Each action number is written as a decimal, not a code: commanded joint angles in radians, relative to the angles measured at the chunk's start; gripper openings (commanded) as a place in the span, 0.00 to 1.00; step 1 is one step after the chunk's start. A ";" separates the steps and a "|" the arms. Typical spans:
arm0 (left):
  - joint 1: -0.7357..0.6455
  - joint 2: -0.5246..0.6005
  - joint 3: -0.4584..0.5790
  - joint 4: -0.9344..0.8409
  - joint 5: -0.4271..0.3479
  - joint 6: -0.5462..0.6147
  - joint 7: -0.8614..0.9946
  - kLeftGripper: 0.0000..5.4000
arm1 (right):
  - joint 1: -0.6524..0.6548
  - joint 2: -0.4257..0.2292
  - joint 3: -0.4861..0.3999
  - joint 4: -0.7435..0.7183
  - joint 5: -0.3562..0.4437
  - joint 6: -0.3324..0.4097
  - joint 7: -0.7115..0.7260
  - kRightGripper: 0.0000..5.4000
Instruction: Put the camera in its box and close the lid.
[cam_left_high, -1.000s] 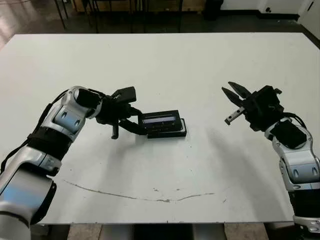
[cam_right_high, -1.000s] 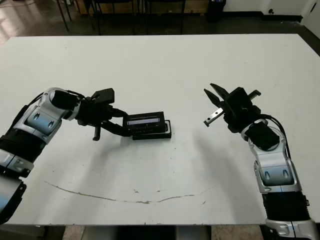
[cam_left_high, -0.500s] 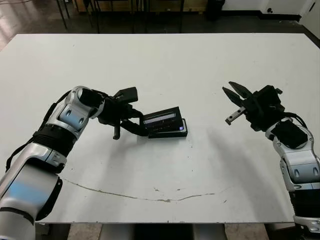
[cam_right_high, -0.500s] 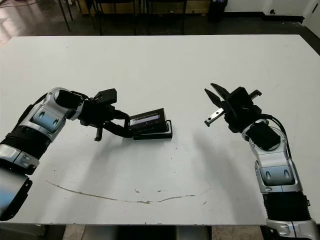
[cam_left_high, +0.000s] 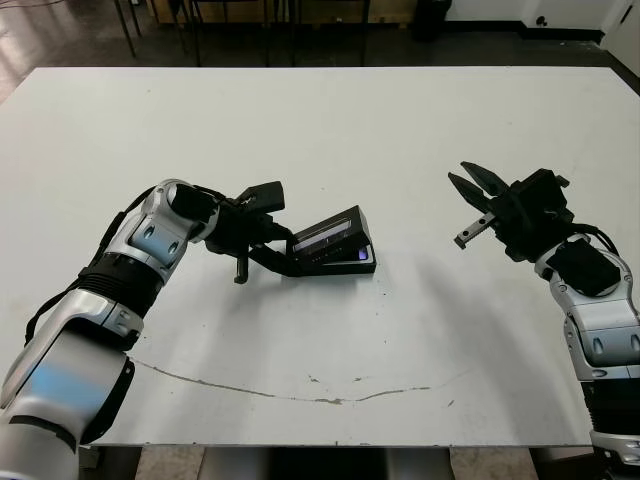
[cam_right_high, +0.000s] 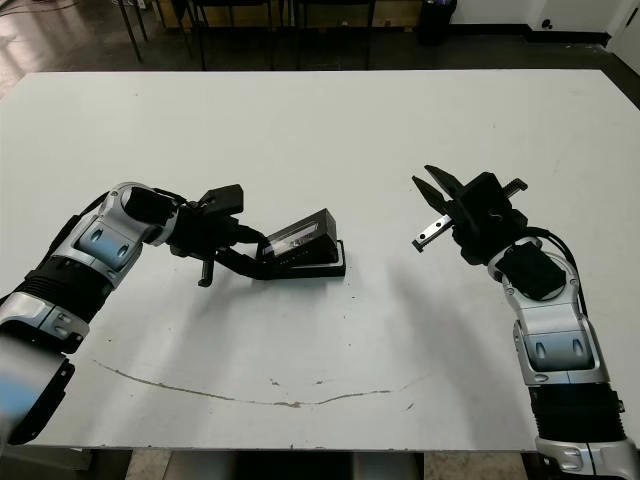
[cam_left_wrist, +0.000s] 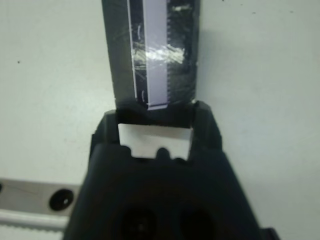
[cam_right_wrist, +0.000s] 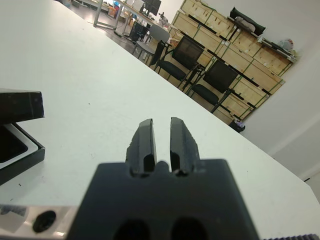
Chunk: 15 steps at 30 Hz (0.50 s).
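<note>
The box (cam_left_high: 345, 266), black-walled, sits on the white table left of centre. Over it the lid (cam_left_high: 328, 233), black with a grey shiny strip, is tilted with its right end raised and its left end low. My left gripper (cam_left_high: 288, 262) is shut on that low left end; the left wrist view shows the lid (cam_left_wrist: 155, 50) clamped between the fingers. A blue-purple glint of the camera (cam_left_high: 360, 255) shows at the box's right end; the rest is hidden under the lid. My right gripper (cam_left_high: 456, 171) hovers well to the right, shut on nothing, with a thin gap between its fingers.
A thin grey scratch (cam_left_high: 280, 392) runs across the table near the front edge. In the right wrist view the box's white-lined corner (cam_right_wrist: 15, 150) shows, with chairs (cam_right_wrist: 200, 60) and wooden crates beyond the table's far edge.
The lid has gone from lying flat over the box to tilted, right end up. My left gripper has shifted slightly right and down. The right arm has not moved.
</note>
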 joint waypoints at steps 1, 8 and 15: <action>0.034 -0.022 -0.020 -0.028 -0.004 0.038 -0.021 0.12 | 0.009 -0.009 0.000 0.012 0.008 0.009 0.010 0.00; 0.048 -0.024 -0.024 -0.089 -0.001 0.060 -0.001 0.12 | 0.009 -0.009 0.002 0.020 0.004 0.002 0.008 0.00; 0.043 -0.040 -0.049 -0.127 0.024 0.107 0.030 0.12 | 0.016 -0.009 0.000 0.005 0.004 0.019 0.003 0.00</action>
